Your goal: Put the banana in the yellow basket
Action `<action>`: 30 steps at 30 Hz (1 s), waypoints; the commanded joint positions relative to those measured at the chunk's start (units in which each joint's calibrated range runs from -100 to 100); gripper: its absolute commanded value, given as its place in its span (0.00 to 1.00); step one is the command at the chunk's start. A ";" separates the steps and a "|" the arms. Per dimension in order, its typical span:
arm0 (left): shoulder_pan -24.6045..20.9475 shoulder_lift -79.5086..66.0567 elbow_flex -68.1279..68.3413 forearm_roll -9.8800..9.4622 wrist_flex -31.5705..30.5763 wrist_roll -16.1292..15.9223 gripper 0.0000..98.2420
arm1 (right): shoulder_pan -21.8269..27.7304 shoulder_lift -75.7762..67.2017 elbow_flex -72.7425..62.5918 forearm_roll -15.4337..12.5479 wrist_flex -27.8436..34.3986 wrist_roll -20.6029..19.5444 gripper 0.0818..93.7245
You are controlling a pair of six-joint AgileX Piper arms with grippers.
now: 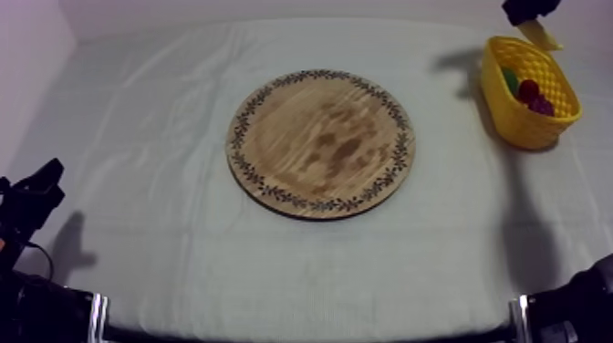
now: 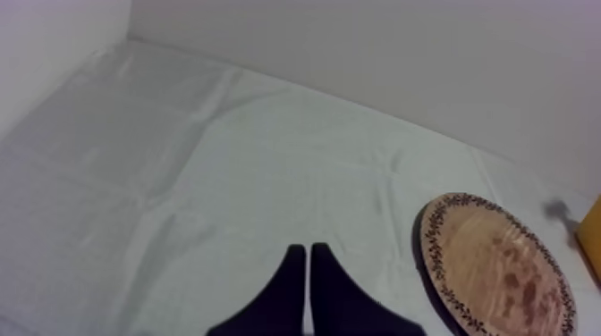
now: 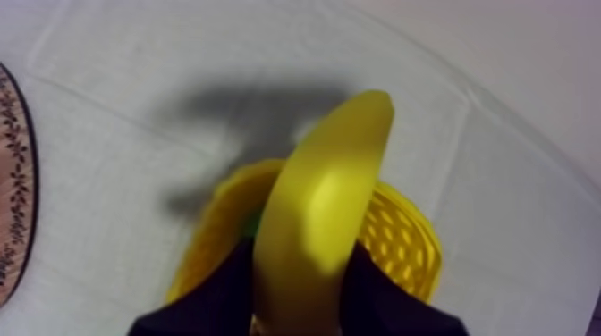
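The banana (image 3: 324, 210) is between the black fingers (image 3: 231, 284) of my right gripper (image 3: 300, 284), which is opening. It hangs above the yellow basket (image 3: 407, 239). From above, my right gripper (image 1: 532, 11) is at the far right corner with the banana (image 1: 540, 35) just over the back rim of the basket (image 1: 522, 120). The round wooden board (image 1: 319, 143) lies bare in the middle of the table. My left gripper (image 1: 44, 179) rests low at the left, and its fingers (image 2: 308, 295) lie together as a narrow wedge.
Inside the basket lie a small red fruit (image 1: 528, 89), a green fruit (image 1: 511, 80) and purple grapes (image 1: 542, 106). The board (image 2: 496, 268) shows beyond my left gripper, with the basket's edge (image 2: 591, 229) past it. The cloth runs to walls at the back and left.
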 commanded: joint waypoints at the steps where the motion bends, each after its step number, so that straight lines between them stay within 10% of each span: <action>1: 0.02 0.00 0.00 0.02 0.00 0.02 0.00 | 0.90 0.02 0.42 0.25 -0.55 -0.32 0.34; 11: 0.02 0.00 0.00 0.02 0.00 0.02 0.00 | 2.22 -4.29 3.24 -0.31 -1.61 -1.02 0.63; 30: 0.02 0.00 0.00 0.02 0.00 0.02 0.00 | -3.56 -36.66 22.50 -4.45 -1.81 -4.29 0.41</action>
